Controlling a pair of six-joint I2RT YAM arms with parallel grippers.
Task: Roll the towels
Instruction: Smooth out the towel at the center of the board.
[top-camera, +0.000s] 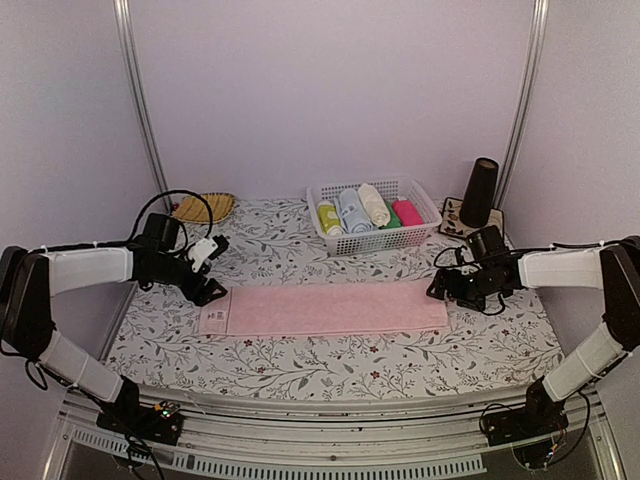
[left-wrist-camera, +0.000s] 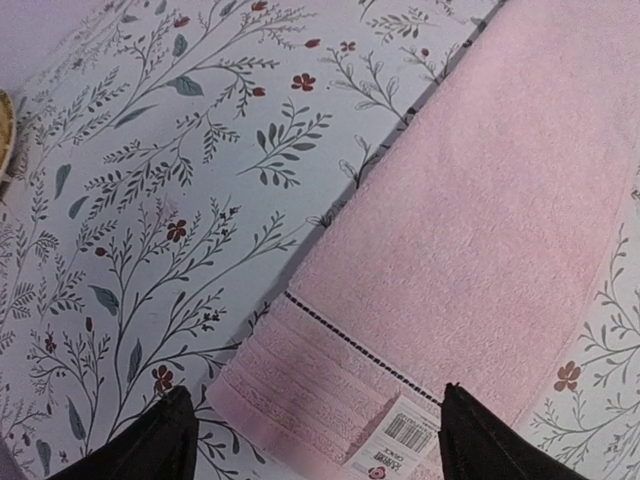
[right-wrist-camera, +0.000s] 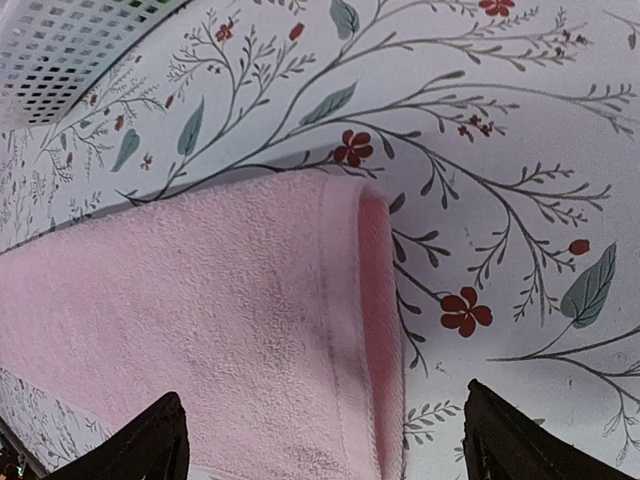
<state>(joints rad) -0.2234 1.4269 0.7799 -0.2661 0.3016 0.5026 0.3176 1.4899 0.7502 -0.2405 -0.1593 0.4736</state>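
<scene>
Left gripper (left-wrist-camera: 315, 447) and right gripper (right-wrist-camera: 322, 440) both gape over the pink towel (top-camera: 330, 308); barcode tag (left-wrist-camera: 400, 440) illegible.

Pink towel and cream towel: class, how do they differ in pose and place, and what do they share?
The pink towel lies flat; the cream towel is rolled. The pink towel is on the table; the cream towel sits in the white basket. Both are plain cloth.
</scene>
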